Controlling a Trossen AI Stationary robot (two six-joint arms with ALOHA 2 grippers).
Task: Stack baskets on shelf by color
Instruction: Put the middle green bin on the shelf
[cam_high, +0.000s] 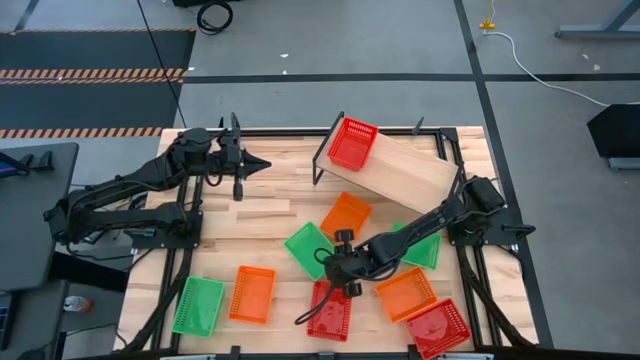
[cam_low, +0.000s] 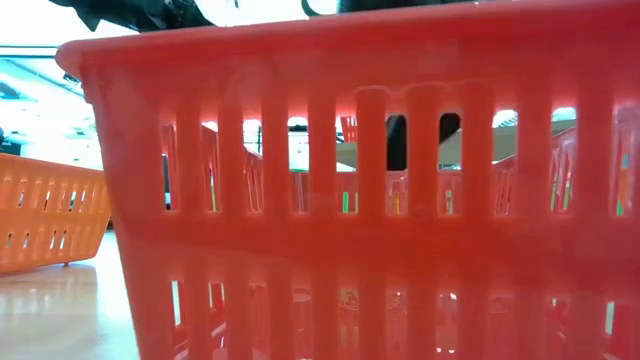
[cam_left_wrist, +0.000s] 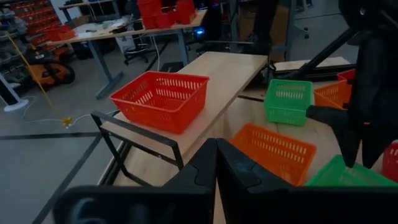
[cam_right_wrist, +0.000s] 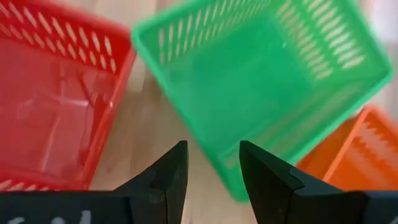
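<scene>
One red basket (cam_high: 352, 143) sits on the far end of the tilted wooden shelf (cam_high: 410, 175). The other baskets lie loose on the table. My right gripper (cam_right_wrist: 213, 167) is open, slanting down over the gap between a green basket (cam_right_wrist: 267, 81) and a red basket (cam_right_wrist: 56, 99), with nothing between its fingers. In the high view it hangs (cam_high: 338, 268) just near of that green basket (cam_high: 310, 248) and far of the red one (cam_high: 330, 310). My left gripper (cam_high: 255, 165) is shut and holds nothing, waiting raised at the far left, pointing toward the shelf.
Around the right arm lie orange baskets (cam_high: 346, 215) (cam_high: 405, 293), a green basket (cam_high: 420, 245) under the arm and a red one (cam_high: 437, 328) at the near right. At the near left lie an orange basket (cam_high: 251, 294) and a green one (cam_high: 197, 305). A red basket (cam_low: 350, 180) fills the low view.
</scene>
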